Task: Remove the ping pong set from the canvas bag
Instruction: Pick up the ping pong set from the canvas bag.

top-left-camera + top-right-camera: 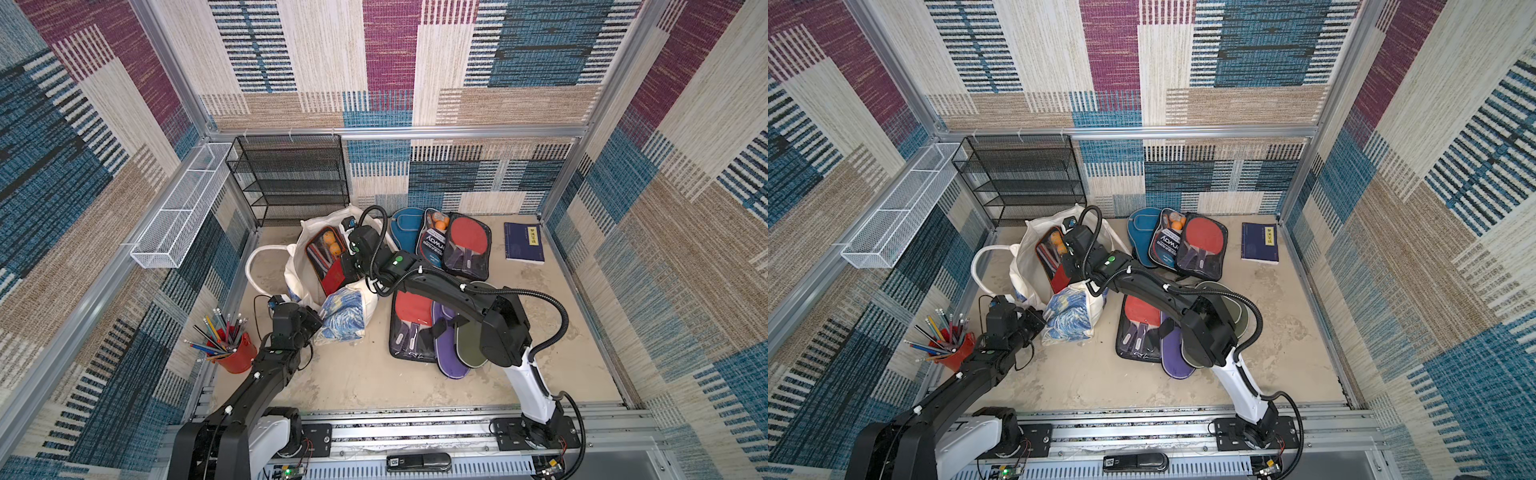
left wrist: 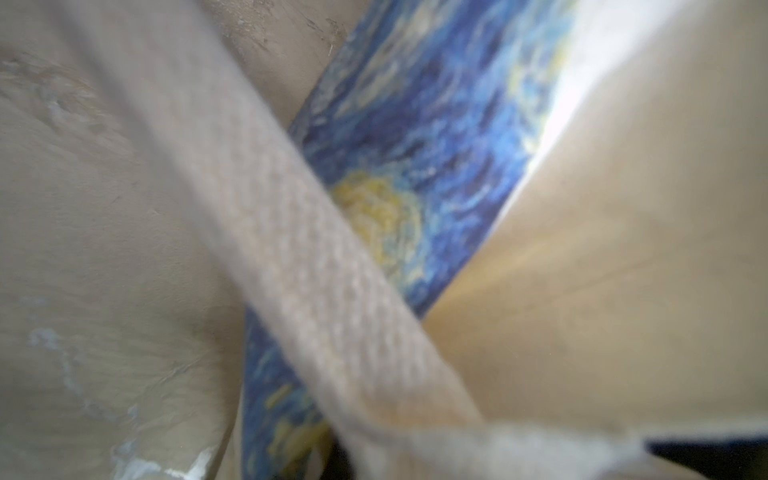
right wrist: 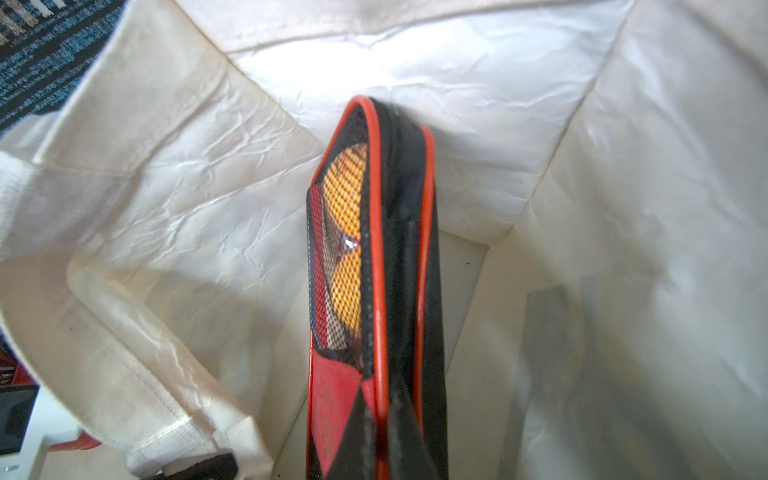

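Cream canvas first: in both top views the bag (image 1: 297,266) (image 1: 1023,266) slumps open on the counter (image 1: 353,374). My left gripper (image 1: 319,322) is clenched on its near printed edge, I judge to anchor it. My right gripper (image 1: 345,274) grasps the set (image 1: 324,257), tilted inside the mouth. Left wrist: a blurred strap (image 2: 291,249) crosses the print. Right wrist: the set (image 3: 374,270) stands edge-on, with white lining all round it.

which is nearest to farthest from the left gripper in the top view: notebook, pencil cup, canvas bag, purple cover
From the left gripper, in a top view:
1. canvas bag, against it
2. pencil cup, to its left
3. purple cover, under the right arm
4. notebook, far right corner
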`<state>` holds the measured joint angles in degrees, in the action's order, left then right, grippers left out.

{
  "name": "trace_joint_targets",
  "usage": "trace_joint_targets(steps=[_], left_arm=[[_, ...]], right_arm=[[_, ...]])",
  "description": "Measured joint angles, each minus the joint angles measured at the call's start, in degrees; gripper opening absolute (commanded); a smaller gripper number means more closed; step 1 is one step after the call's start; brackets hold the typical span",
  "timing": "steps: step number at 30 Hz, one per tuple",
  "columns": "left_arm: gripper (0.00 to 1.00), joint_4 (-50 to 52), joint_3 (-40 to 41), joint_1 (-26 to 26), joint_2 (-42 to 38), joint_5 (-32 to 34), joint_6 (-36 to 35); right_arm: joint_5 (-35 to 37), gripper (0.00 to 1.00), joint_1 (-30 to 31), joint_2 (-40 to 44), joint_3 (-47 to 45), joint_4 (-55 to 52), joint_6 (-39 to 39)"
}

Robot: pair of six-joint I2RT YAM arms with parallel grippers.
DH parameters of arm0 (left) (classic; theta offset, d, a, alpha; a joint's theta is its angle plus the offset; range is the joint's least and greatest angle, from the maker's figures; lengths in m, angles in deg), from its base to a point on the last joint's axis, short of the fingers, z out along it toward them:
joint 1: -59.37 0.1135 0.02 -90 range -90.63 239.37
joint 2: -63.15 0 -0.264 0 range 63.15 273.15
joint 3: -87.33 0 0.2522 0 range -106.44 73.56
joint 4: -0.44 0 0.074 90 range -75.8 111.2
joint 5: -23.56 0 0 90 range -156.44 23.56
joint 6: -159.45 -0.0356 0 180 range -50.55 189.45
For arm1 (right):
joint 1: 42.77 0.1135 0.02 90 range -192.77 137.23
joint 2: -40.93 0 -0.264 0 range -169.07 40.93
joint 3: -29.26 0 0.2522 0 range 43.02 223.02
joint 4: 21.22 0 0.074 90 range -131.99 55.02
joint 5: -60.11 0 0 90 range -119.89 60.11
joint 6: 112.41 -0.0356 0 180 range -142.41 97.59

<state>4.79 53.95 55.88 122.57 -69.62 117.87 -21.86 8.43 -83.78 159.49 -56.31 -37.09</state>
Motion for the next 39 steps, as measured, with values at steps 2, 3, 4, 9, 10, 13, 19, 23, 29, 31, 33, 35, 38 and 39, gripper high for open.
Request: trace_joint_targets(steps=[2,3,4,9,10,13,19,23,29,31,33,35,38,39], left_arm=[[0.00,0.72,-0.52,0.00,-0.33,0.00,0.00],[0.00,0.92,-0.76,0.00,-0.57,0.00,0.00],[0.00,1.22,-1.05,-0.02,-0.72,0.00,0.00],[0.00,2.56,-2.91,-0.02,-1.25,0.02,0.00],[0.00,2.73,-3.26,0.00,-1.18,0.02,0.00],[0.00,2.86,-4.26,0.00,-0.57,0.00,0.00],[0.00,2.78,-5.55,0.00,1.22,-0.07,-0.02],[0.00,2.84,-6.10,0.00,2.25,0.00,-0.04],[0.00,3.37,-6.82,0.00,2.75,0.26,-0.26],[0.00,3.80,-6.99,0.00,2.64,0.46,-0.28],[0.00,4.20,-7.15,0.00,2.58,0.79,-0.35],[0.00,4.44,-7.17,0.00,2.36,1.20,-0.42],[0.00,4.63,-7.17,0.00,2.27,1.46,-0.42],[0.00,4.74,-7.23,0.00,2.27,1.51,-0.42]], right_arm=[[0.55,0.00,0.15,1.66,-0.63,0.00,0.90],[0.79,0.00,0.22,2.40,-0.83,-0.02,1.25],[0.94,0.00,0.33,3.32,-0.94,-0.02,1.51],[0.96,0.00,0.37,6.88,-0.94,0.48,2.78],[0.98,0.00,0.39,7.17,-0.94,0.63,3.06],[1.25,0.00,0.44,7.85,-1.11,0.55,3.85],[2.51,0.00,0.42,9.31,-1.77,0.92,4.61],[3.13,0.00,0.42,9.55,-1.11,1.44,5.66],[3.54,0.00,0.31,9.57,0.98,1.49,6.78],[3.56,0.00,0.31,9.57,2.12,1.44,7.02],[3.58,0.00,0.31,9.57,3.63,1.27,7.23],[3.58,0.00,0.31,9.57,5.16,1.09,7.54],[3.58,0.00,0.31,9.57,7.50,0.81,8.44],[3.61,0.00,0.31,9.64,8.09,0.72,8.76]])
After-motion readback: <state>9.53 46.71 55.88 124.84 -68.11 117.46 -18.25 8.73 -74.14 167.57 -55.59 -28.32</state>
